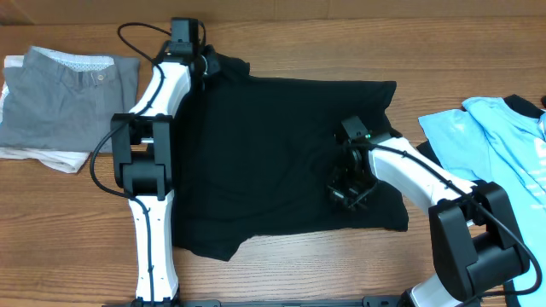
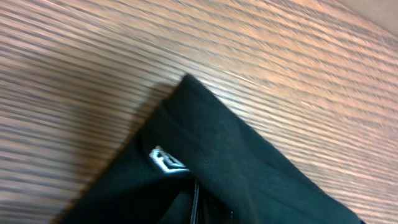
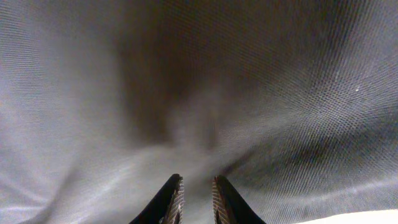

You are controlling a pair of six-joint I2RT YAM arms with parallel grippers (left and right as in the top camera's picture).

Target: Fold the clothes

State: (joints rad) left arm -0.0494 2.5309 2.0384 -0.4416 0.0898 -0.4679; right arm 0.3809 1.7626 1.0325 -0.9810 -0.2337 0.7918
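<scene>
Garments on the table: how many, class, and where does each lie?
3 for certain: a black shirt spread in the centre, a light blue shirt at the right edge, a grey garment at the left. White cloth beneath the grey one may be a fourth.

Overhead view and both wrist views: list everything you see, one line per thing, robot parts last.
black shirt: one, black, spread flat mid-table
white print: one, white, near the shirt corner in the left wrist view
light blue shirt: one, light blue with black trim, right edge of the table
grey garment: one, grey, folded at far left
white cloth: one, white, under the grey garment
table: one, brown wood grain, under everything
arms: two, white and black, left and right of the black shirt
left claw: one, black, shut on the shirt's far left corner
right claw: one, black, part open over the shirt's right half
</scene>
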